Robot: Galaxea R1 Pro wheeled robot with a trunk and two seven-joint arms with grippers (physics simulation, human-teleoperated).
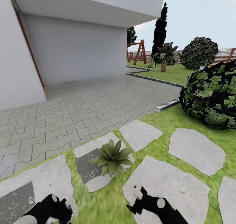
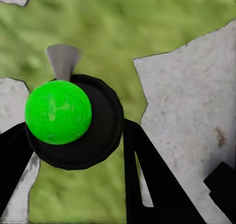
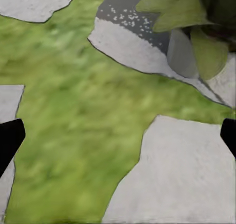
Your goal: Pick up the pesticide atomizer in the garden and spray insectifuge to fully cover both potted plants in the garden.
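The left gripper (image 2: 73, 150) pinched the pesticide atomizer (image 2: 59, 111); the potted plant (image 1: 112, 158) lay at one o'clock; the right gripper (image 3: 118, 135) was spread.

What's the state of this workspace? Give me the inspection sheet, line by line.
Surface: lawn with grey stepping stones.
Job's things: one potted plant standing on a stone, ahead of both arms; pesticide atomizer between the left tool's fingers.
Clutter: nothing seen.
Tools: left tool shut on the atomizer; right tool open, empty.
Cables: nothing seen.
Surroundings: paved patio, white wall, round shrub, slat fence.
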